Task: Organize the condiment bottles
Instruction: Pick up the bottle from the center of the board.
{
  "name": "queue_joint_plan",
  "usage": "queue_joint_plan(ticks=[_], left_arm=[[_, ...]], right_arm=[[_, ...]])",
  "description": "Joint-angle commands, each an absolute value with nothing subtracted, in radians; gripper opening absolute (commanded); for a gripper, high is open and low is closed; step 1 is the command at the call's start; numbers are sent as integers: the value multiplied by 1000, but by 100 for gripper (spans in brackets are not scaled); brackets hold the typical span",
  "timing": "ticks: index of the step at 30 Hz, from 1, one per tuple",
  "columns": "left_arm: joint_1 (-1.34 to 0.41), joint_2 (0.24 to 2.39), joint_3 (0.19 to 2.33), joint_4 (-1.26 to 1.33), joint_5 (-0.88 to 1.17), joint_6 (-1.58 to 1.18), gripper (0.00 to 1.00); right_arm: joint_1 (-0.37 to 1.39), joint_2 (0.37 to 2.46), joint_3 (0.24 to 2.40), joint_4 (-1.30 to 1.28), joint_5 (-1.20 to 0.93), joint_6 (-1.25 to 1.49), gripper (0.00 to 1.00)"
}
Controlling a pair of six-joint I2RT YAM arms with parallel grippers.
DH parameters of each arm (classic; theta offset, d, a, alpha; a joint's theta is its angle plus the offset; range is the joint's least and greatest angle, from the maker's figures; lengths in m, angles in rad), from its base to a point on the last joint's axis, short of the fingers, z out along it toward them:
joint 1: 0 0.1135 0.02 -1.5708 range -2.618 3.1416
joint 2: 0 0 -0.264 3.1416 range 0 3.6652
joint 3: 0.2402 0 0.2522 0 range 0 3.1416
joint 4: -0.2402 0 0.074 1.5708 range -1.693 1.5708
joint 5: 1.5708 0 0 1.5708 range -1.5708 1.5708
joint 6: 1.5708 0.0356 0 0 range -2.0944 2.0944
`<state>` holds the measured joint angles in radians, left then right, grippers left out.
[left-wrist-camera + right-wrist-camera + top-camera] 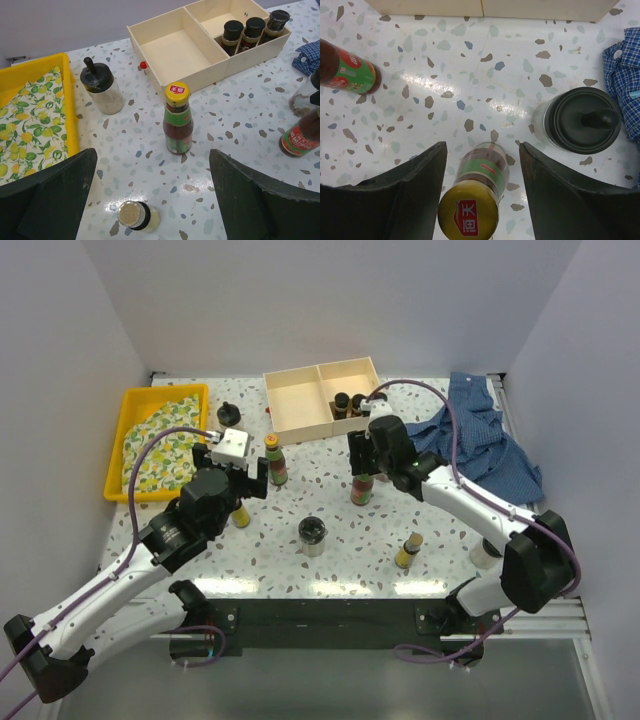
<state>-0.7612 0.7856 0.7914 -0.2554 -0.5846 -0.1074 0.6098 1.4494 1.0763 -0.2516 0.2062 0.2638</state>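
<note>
Currently the wooden box holds three dark-capped bottles; left fingers gape, right fingers open around a sauce bottle.

Both arms stretch forward from their bases. The left tool is held high with its fingers spread fully wide. The right tool points downward, its fingers parted less widely.
</note>
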Motion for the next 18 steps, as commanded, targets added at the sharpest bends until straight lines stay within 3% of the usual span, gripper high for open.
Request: queue_joint_plan(ticks=[1,7,18], left_arm=[[-762,782,787,-212,-598,-89,100],[-762,784,788,-212,-595,-89,100],[-762,790,787,-210,-592,-89,100]], right_arm=[[614,1371,1054,-176,204,247,65],[615,1350,1023,-158,189,230,69],[615,1350,979,-115,181,241,58]])
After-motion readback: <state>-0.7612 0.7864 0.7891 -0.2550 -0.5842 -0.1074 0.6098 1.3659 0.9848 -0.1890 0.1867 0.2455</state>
